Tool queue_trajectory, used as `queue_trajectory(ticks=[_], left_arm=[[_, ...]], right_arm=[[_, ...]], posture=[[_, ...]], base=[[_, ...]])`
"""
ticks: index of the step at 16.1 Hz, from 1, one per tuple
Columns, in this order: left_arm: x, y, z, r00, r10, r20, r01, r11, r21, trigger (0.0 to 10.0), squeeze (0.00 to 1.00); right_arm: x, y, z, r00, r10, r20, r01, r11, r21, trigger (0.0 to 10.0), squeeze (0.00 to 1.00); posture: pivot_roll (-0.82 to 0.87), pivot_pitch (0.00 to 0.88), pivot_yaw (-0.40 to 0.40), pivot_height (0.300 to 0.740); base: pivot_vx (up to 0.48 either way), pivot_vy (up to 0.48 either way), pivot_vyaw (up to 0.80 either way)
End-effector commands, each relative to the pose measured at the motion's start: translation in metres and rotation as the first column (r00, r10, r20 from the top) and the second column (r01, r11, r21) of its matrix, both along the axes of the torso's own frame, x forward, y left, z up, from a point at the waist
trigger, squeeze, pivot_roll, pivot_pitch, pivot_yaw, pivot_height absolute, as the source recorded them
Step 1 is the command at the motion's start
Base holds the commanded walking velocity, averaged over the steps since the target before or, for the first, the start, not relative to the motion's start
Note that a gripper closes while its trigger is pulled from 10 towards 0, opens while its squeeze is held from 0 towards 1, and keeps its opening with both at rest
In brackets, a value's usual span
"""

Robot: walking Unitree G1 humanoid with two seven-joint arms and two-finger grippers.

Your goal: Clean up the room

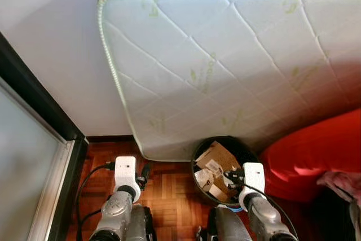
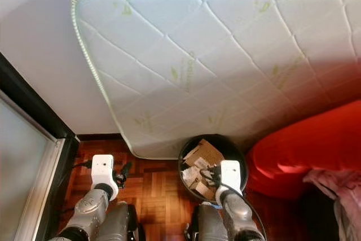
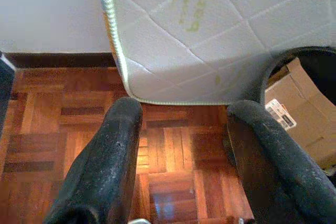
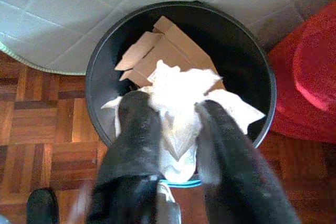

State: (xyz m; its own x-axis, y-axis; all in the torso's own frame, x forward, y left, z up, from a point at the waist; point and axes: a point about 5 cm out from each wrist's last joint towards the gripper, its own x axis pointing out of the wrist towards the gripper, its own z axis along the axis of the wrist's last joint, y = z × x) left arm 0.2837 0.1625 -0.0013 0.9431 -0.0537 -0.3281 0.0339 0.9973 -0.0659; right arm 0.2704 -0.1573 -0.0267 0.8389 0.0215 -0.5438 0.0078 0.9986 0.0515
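Parquet floor and a plain wall frame the scene, with a quilted mattress leaning up against that wall and a red cushion off to the robot's right. Now look at the right end effector: its two black fingers pinch a wad of crumpled white paper, clamped on both sides, and it hangs squarely over the black bin. That is the relation that counts. The bin's open mouth lies straight ahead of and beneath the fingertips, its rim ringing the paper on every side in the right wrist view, with folded cardboard already lying inside, just beyond the paper. The drop looks lined up; by my read, parting the fingers is all that remains for this piece.

Over on the other side, the left end effector is spread wide and carrying nothing, poised above bare parquet with the mattress corner just ahead of it and the bin off toward the robot's right. The right arm is clearly the nearer one to the bin.
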Motion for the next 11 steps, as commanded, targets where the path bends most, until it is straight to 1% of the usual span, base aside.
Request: queue_trajectory(ticks=[1,3,11], left_arm=[[-0.0082,0.0006,-0.0091,0.999,0.003,-0.046,-0.004,1.000,-0.012,10.0,0.00],[-0.0084,0.0000,-0.0094,0.999,0.001,-0.048,-0.002,1.000,-0.012,10.0,0.00],[-0.0067,-0.0014,-0.0085,0.999,-0.004,-0.049,0.003,1.000,-0.015,10.0,0.00]], right_arm=[[-0.0047,0.0006,-0.0049,0.999,0.001,-0.035,-0.001,1.000,-0.010,10.0,1.00],[-0.0052,-0.0007,-0.0057,0.999,-0.008,-0.049,0.006,1.000,-0.030,10.0,1.00],[-0.0059,-0.0006,-0.0072,0.997,-0.009,-0.075,0.005,0.998,-0.057,10.0,1.00]], posture=[[-0.06,0.219,-0.041,0.648],[-0.06,0.219,-0.041,0.648],[-0.06,0.212,-0.040,0.648]], base=[[0.000,0.000,0.00],[0.000,0.000,0.00],[0.000,0.000,0.00]])
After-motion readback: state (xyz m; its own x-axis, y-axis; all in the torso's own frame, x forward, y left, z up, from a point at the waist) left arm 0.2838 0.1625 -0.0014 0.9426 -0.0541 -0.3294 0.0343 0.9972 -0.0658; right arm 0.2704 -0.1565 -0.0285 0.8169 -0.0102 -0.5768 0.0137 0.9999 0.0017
